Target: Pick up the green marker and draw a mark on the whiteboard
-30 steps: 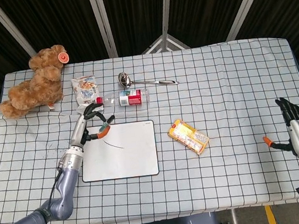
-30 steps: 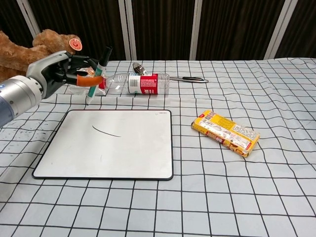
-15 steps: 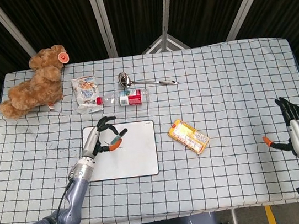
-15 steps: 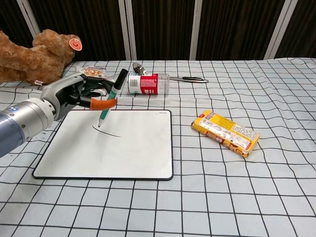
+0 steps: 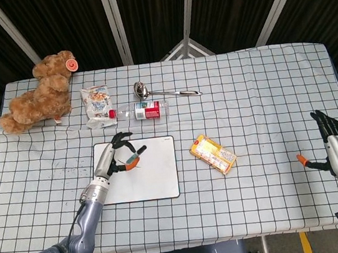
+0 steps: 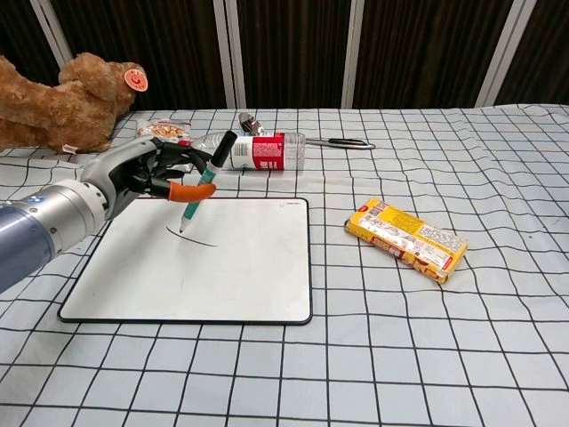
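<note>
The whiteboard [image 6: 222, 276] [image 5: 154, 179] lies flat in front of me with a short dark curved stroke [image 6: 200, 239] on its upper left part. My left hand [image 6: 147, 173] [image 5: 113, 156] hovers over that corner and holds the green marker [image 6: 204, 182] [image 5: 134, 156] between thumb and fingers. The marker is tilted, its cap end up and to the right, its tip down at the start of the stroke. My right hand [image 5: 335, 147] stands far off at the table's right edge, fingers straight and apart, holding nothing; the chest view does not show it.
A plastic bottle [image 6: 253, 149] with a red label lies just behind the board. A ladle [image 6: 307, 138] and a snack bag [image 5: 96, 102] lie further back, a teddy bear [image 6: 67, 102] at the back left. A yellow snack pack [image 6: 406, 238] lies right of the board.
My left hand has carried the marker from behind the board down over its upper left corner, bringing the tip to the stroke. In the last half second it barely shifted. The right hand stayed still.
</note>
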{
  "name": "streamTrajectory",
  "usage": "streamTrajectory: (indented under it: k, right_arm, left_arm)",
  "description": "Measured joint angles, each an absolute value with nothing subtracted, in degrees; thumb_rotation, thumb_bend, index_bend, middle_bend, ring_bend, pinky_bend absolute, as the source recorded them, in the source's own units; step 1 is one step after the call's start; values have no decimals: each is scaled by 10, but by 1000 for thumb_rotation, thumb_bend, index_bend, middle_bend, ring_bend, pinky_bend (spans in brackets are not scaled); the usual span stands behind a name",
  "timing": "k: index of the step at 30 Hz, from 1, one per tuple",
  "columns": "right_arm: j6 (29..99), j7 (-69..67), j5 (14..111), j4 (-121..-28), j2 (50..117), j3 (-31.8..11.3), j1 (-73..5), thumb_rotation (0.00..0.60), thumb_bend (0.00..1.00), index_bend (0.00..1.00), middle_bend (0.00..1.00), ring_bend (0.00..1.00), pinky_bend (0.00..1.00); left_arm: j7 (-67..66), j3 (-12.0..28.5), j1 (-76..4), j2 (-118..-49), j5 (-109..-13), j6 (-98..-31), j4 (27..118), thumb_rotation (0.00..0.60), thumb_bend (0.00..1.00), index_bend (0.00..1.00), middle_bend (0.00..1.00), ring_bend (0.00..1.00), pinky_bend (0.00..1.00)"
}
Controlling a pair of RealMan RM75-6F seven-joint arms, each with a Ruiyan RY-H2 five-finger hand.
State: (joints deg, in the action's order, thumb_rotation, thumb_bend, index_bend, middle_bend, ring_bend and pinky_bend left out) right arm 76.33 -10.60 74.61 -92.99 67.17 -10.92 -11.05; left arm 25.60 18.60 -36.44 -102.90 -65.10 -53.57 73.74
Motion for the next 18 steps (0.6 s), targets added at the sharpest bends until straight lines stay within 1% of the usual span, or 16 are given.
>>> streamTrajectory:
  k: [18]
  right_arm:
    - [764,-107,747,-929,672,-109,-111,600,210,0,0,0,0]
  left_arm:
    - [248,191,-377,-1055,-644,-528,708,600,446,752,154,0,15]
